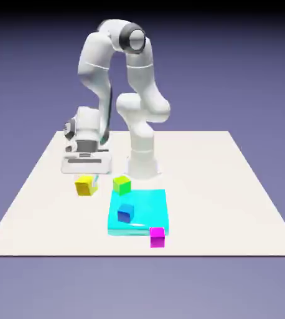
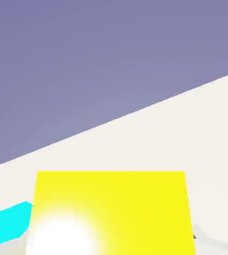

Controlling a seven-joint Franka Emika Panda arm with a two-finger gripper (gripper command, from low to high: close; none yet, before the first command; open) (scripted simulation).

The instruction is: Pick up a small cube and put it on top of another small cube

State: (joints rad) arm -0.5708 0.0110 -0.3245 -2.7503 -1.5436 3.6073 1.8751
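Low over the surface (image 1: pixel 244 205), pincer (image 1: pixel 86 176) astride yellow cube (image 2: pixel 111 211), grip unclear; likely light, rigid, best pinched on flat sides.

small cube (image 1: pixel 86 185): plain bright yellow, with a white glare patch on the face in the hand view
another small cube (image 1: pixel 121 184): lime green, yellowish-green top
blue cube (image 1: pixel 125 213): deep blue
slab (image 1: pixel 150 207): bright cyan
magenta cube (image 1: pixel 157 237): vivid magenta
table (image 1: pixel 232 199): off-white; plain
arm (image 1: pixel 139 106): white, grey joint cap
backdrop (image 1: pixel 244 68): blue-violet; darker toward the top
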